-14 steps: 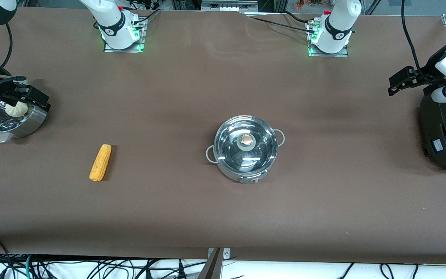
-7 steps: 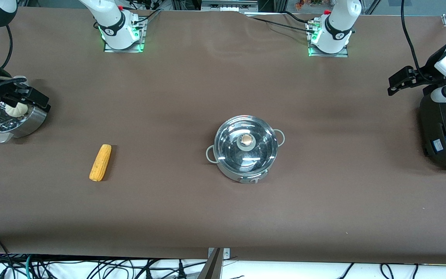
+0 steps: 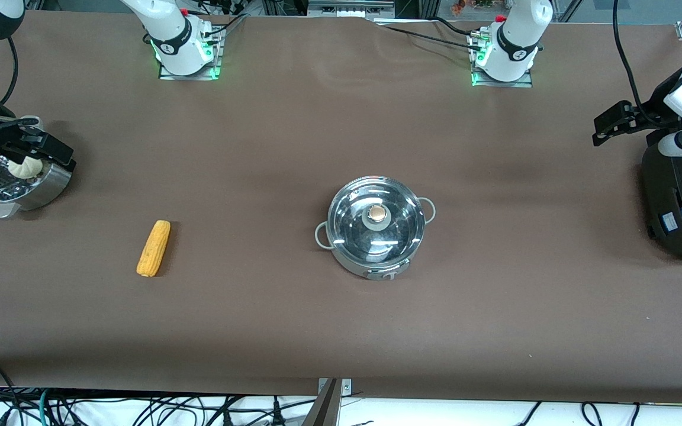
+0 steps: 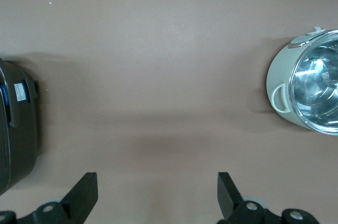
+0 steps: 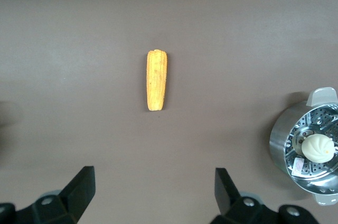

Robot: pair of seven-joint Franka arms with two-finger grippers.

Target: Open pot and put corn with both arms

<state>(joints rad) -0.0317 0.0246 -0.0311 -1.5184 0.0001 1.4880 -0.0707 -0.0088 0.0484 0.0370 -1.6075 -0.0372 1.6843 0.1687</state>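
The pot [image 3: 376, 236] stands mid-table with its glass lid [image 3: 400, 228] on and the knob [image 3: 378, 214] on top; its edge shows in the left wrist view [image 4: 309, 89]. The corn [image 3: 153, 248] lies on the table toward the right arm's end and shows in the right wrist view [image 5: 157, 80]. My right gripper [image 3: 51, 151] is open and empty, up beside the steamer. My left gripper [image 3: 610, 124] is open and empty, up beside the black cooker. Both grippers' fingers [image 4: 84, 195] [image 5: 82, 187] stand wide apart over bare table.
A steel steamer [image 3: 45, 186] with a white bun [image 3: 24, 168] stands at the right arm's end; it shows in the right wrist view [image 5: 285, 145]. A big black cooker [image 3: 681, 201] stands at the left arm's end. Brown cloth covers the table.
My right gripper has stayed still beside the steamer. The pot, the corn and the left gripper have not visibly moved.
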